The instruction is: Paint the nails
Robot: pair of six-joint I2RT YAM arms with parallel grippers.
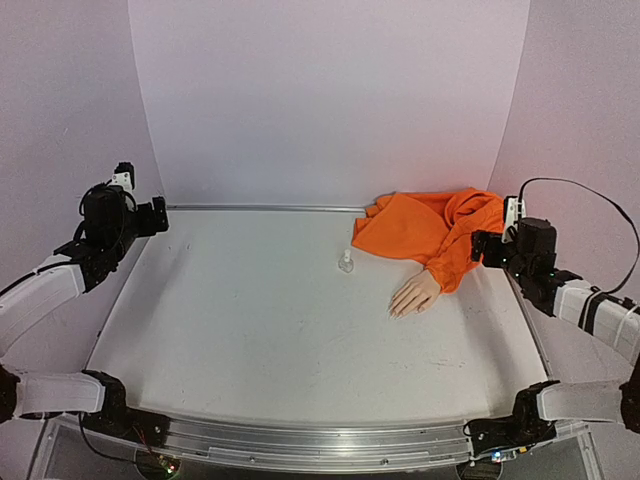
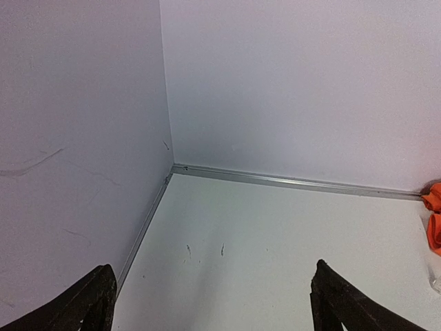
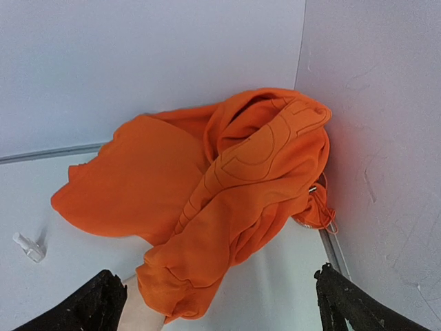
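The left gripper (image 1: pixel 158 216) is spread wide at the left edge; the right gripper (image 1: pixel 480 247), spread too, is at the right edge by the orange sleeve (image 1: pixel 425 228). The nails (image 1: pixel 398 312) tip the mannequin hand (image 1: pixel 416 293) right of centre, with the clear bottle (image 1: pixel 346 262) nearby.

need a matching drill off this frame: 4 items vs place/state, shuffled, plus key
Things:
1. bottle
2. mannequin hand
3. orange garment
4. left gripper

Place or state:
A. open, facing the far-left corner
B. bunched up in the far-right corner
C. pale, lying right of centre, nearer than the garment
D. clear, near the middle, just left of the garment

Pairs: 1-D, 2-C, 3-B, 4-A
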